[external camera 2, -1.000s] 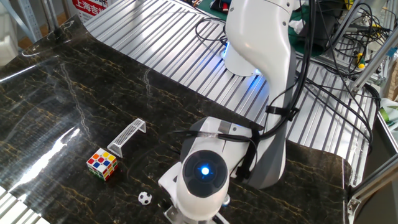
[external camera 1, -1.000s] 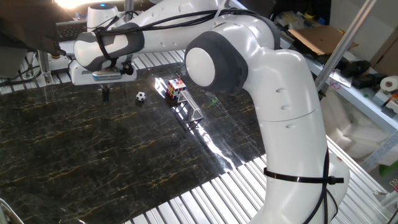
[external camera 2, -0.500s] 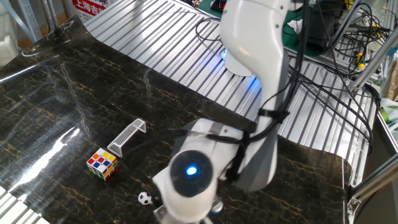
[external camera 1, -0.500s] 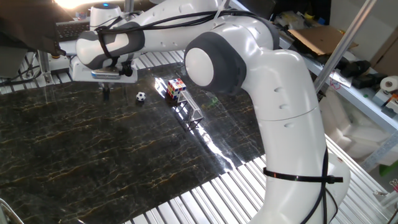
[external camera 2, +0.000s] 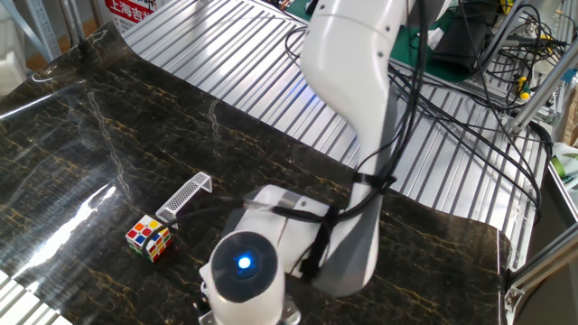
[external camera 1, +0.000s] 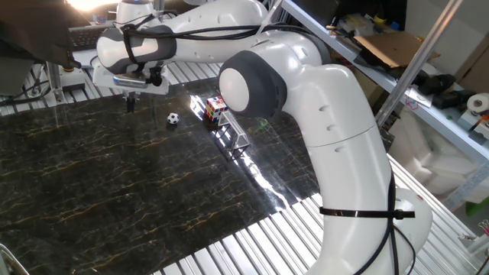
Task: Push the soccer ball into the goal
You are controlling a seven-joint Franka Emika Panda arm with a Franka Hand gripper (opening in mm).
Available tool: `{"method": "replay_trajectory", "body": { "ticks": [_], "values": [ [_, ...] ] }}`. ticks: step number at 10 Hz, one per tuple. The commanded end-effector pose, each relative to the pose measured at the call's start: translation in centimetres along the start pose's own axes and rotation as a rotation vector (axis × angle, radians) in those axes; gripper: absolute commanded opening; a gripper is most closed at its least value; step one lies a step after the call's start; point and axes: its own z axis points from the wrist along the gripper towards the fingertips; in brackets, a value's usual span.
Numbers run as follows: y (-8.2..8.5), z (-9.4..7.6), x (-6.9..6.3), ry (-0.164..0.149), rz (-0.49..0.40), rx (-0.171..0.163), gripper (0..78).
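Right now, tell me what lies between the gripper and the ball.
Nothing: in one fixed view, only bare dark marble table separates the gripper from the ball. In the other view the arm hides the ball.

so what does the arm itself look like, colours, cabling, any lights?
Glossy white arm with rounded grey joint caps and a grey band near the wrist. Black cables run along the upper links, and a black tie rings the lower link. The gripper has small dark fingers. A blue light glows on one joint.
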Motion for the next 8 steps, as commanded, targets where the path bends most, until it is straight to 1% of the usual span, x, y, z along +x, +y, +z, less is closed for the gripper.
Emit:
{"method": "replay_trajectory", "body": {
  "ticks": [1,2,3,4,5,6,8],
  "values": [
    [-2.7,1.2,-2.2,-0.017,0.068,-0.013,0.0],
    [-3.3,1.4,-2.4,-0.019,0.099,-0.025,0.0],
    [-3.5,1.5,-2.5,-0.014,0.123,-0.038,0.0],
    [-3.7,1.6,-2.6,-0.012,0.139,-0.041,0.0],
    [-4.1,1.7,-2.7,-0.008,0.143,-0.033,0.0],
    [-4.4,1.9,-2.8,0.004,0.149,-0.031,0.0],
    [-5.2,2.2,-3.1,0.005,0.138,-0.029,0.0]
  ]
}}
